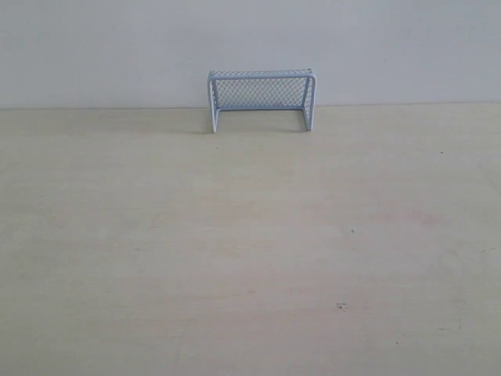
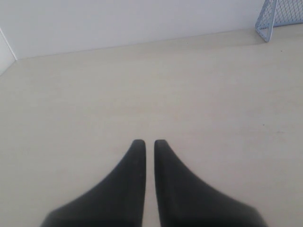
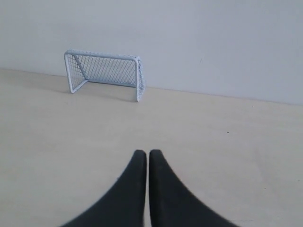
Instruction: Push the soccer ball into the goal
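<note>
The goal (image 1: 261,99), a small pale blue-white frame with mesh netting, stands at the far edge of the table against the wall; it also shows in the right wrist view as the goal (image 3: 105,73) and partly at the edge of the left wrist view as the goal (image 2: 279,18). The soccer ball is out of view in every frame. My left gripper (image 2: 146,142) is shut with only a thin slit between its dark fingers, holding nothing. My right gripper (image 3: 144,152) is shut and empty, well short of the goal. Neither gripper appears in the exterior view.
The pale wooden table (image 1: 250,251) runs back to a white wall (image 1: 250,39). A few small dark specks (image 1: 341,305) mark the tabletop. The table's corner shows at one edge of the left wrist view.
</note>
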Tool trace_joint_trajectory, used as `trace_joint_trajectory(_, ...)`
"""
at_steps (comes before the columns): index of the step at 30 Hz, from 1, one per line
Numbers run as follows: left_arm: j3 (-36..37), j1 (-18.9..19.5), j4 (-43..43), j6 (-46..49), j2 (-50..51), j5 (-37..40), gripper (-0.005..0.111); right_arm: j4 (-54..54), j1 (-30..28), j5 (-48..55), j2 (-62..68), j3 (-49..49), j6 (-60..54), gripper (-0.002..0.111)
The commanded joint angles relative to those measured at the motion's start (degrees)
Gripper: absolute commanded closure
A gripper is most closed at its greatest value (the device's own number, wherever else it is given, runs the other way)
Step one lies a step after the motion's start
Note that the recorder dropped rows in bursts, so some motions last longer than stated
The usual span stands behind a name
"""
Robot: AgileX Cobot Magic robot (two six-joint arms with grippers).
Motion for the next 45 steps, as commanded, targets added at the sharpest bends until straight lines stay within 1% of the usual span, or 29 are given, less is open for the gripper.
trace_joint_trajectory(1,-0.2,-0.5,0.0,-0.5,0.3,-0.2,0.1,-0.3,-2.9,-1.8,-1.3,2.1,-0.3,0.108)
trace_joint_trajectory(16,-0.2,-0.5,0.0,-0.5,0.3,-0.2,0.1,0.4,-10.0,-1.8,-8.4,9.0,1.2,0.108)
trace_joint_trajectory(21,-0.2,-0.5,0.0,-0.5,0.3,-0.2,0.1,0.4,-10.1,-1.4,-11.1,9.4,1.4,0.108)
trace_joint_trajectory(38,-0.2,-0.5,0.0,-0.5,0.3,-0.2,0.1,-1.2,-10.1,8.4,-11.8,9.4,0.9,0.108)
trace_joint_trajectory(45,-0.2,-0.5,0.0,-0.5,0.3,-0.2,0.1,-1.5,-10.1,8.6,-11.8,9.4,0.9,0.108)
